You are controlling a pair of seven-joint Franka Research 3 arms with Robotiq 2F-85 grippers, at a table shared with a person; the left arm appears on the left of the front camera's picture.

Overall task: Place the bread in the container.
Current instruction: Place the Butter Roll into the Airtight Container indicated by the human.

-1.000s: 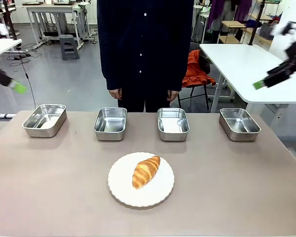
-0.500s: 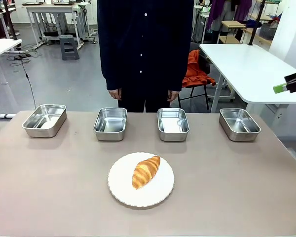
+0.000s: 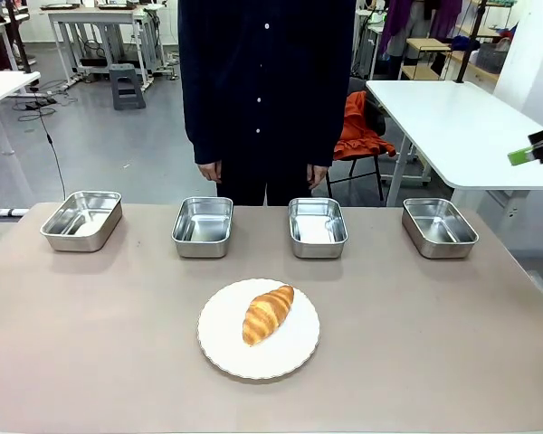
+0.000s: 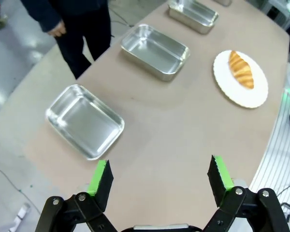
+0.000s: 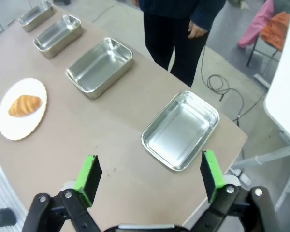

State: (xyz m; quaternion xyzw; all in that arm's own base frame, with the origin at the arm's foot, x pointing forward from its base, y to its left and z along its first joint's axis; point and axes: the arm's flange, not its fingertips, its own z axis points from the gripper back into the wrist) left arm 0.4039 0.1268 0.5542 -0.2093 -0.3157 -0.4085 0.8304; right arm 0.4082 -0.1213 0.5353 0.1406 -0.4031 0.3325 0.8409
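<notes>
Bench (image 3: pixel 434 344): four alike steel containers (image 3: pixel 202 226) in a far row (which one's meant, can't tell). White plate (image 3: pixel 219 351) near-centre w/ the bread (image 3: pixel 268 314) on it. It's prob. light, soft and flaky, so I'd pinch gently across its thick middle. Left gripper (image 4: pixel 159 169) and right gripper (image 5: pixel 149 166): jaws spread, empty.

L: my left gripper (image 4: pixel 159 166) up high, pitched downward, its 2 green pads (image 4: pixel 100 178) spread wide, empty | R: my right gripper (image 5: pixel 149 162) also raised and pitched downward, jaws fully apart, empty | front view: right fingertip (image 3: pixel 523 156) pokes in at the far right edge, level, pointing left
</notes>
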